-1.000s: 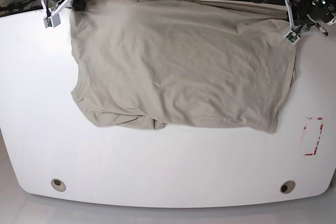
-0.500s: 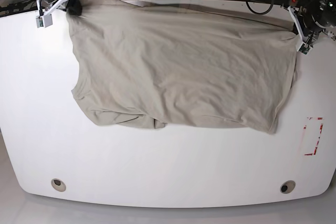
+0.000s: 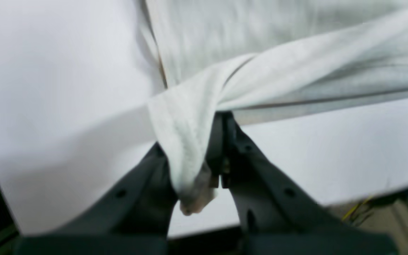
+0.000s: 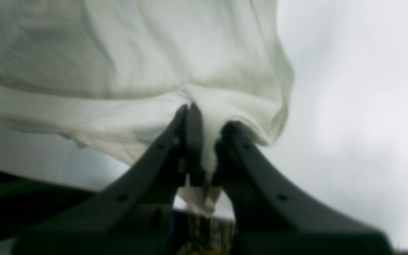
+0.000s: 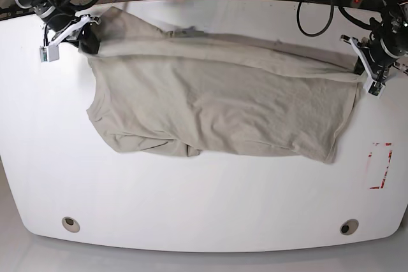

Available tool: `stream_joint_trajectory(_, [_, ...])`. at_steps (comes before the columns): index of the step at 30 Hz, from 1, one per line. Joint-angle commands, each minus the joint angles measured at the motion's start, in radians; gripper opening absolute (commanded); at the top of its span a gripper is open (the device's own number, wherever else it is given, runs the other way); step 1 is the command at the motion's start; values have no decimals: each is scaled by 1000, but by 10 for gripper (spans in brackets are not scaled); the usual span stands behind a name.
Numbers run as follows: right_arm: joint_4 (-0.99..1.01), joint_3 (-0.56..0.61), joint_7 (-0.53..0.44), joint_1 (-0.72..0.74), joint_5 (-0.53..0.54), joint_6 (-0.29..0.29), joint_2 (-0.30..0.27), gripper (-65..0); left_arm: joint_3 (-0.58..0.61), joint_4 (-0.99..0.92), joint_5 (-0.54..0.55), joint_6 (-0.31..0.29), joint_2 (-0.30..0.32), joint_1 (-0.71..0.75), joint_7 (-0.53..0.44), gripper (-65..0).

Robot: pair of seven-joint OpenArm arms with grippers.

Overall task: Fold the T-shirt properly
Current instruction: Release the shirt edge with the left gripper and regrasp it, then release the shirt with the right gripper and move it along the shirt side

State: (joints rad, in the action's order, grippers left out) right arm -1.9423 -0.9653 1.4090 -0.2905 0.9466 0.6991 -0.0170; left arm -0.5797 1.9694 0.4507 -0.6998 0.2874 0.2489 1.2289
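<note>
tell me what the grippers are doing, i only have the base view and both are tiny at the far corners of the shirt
Observer: The left gripper is shut on a bunched corner of the T-shirt; a tuft of fabric pokes out below the fingers.
Operator: and the right one
Observer: The right gripper is also shut on the T-shirt, with cloth pinched between its fingers and hanging out beneath them.
Operator: is the edge lifted or dragging
Observer: In the left wrist view the held edge runs taut away from the gripper, above the white table, with a shadow under it.
</note>
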Motion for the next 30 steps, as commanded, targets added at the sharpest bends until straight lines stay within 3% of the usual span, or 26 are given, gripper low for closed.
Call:
stream_joint_trajectory(1, [28,-4,-13,26,-30,-1,-16,-650,-3,-6,-7,2,11,-23,-11,-650])
stream_joint_trajectory(5, [99,-2,-13,73,-47,-1,-39,-650,0,-18,-69,2,8,-61,-10,-650])
stream_joint_trajectory(10, [102,1,-13,84,-44,-1,-54,-650,2,-15,-72,2,9,-62,-10,-650])
stream_joint_trajectory(14, [65,33,-13,23,-42,-1,-54,-650,0,-15,-79,2,14,-29,-4,-650])
stream_joint_trajectory(19, [53,55,-13,-83,38,-1,-50,-650,0,-14,-71,2,48,59,75,-650])
stream_joint_trajectory(26, [57,59,-13,-149,38,-1,-48,-642,2,-15,-79,2,74,143,76,-646])
stream_joint_trajectory(28, [57,59,-13,-152,38,-1,-51,-553,17,-15,-79,2,79,143,79,-635])
stream_joint_trajectory(30, [60,56,-13,-148,35,-1,-57,-396,48,-15,-79,2,95,143,79,-553])
